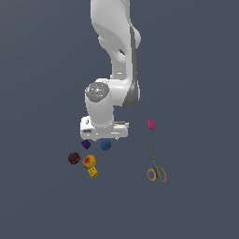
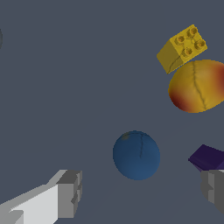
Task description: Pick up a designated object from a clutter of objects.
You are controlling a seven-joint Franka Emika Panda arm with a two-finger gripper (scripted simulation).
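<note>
The hand [image 2: 140, 192] hangs wide open astride the blue ball [image 2: 136, 155], fingers either side for closing; the purple cube [image 2: 209, 157] crowds one finger.

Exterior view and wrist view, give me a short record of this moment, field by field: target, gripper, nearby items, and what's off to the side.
target: blue ball, resting on the grey floor, not gripped
gripper: gripper open, a finger on either side of the ball, no contact visible
fingers: one grey fingertip fully shown, the other partly cut off at the frame edge
near target: purple cube, orange ball, yellow piece, dark maroon ball
on the exterior view's right: pink piece, yellow-handled scissors
lifted: not yet
</note>
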